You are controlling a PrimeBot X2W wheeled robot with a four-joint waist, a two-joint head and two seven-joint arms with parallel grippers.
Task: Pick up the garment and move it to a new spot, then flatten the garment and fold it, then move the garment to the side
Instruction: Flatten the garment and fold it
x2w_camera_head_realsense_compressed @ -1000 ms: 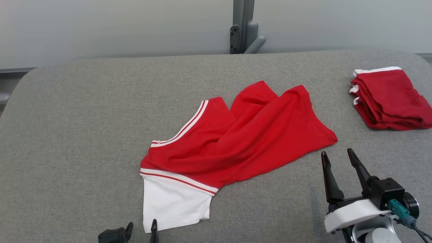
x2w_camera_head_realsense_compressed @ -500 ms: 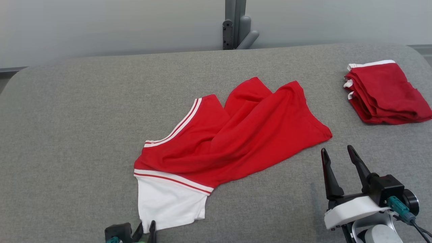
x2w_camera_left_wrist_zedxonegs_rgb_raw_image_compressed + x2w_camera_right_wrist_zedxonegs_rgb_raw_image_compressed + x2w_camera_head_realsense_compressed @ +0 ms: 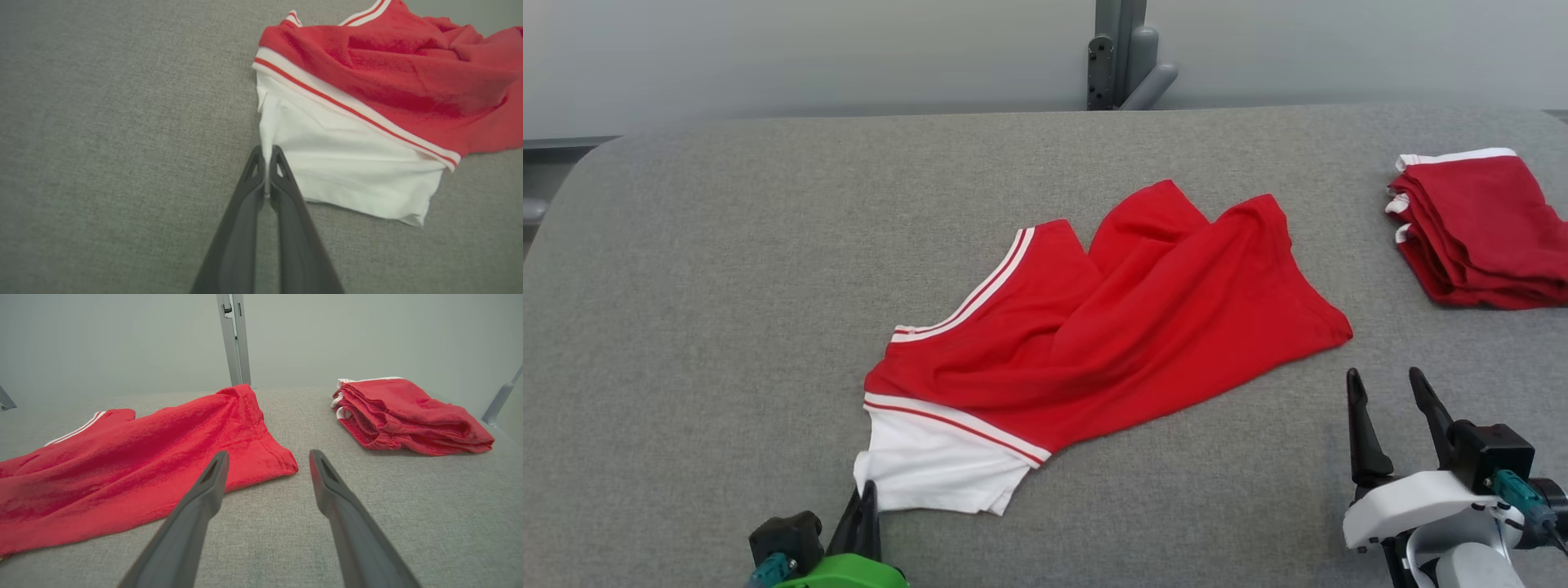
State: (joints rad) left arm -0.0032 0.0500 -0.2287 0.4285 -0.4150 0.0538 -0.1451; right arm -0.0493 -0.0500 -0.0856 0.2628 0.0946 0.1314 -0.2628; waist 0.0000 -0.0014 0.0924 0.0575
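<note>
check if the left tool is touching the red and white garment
Touching: the left wrist view shows the left tool shut on a pinched white edge of the garment.

On the grey padded table [image 3: 727,286] a folded red pile [image 3: 1478,237] lies near the right edge, a metal post [image 3: 1123,49] behind.

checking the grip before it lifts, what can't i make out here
- Left wrist view: how much white corner of the garment is pinched, hidden between the shut fingers of the left gripper.
- Head view: folded red stack, cut off by the right edge.
- Right wrist view: garment's white end, beyond the left edge.
</note>
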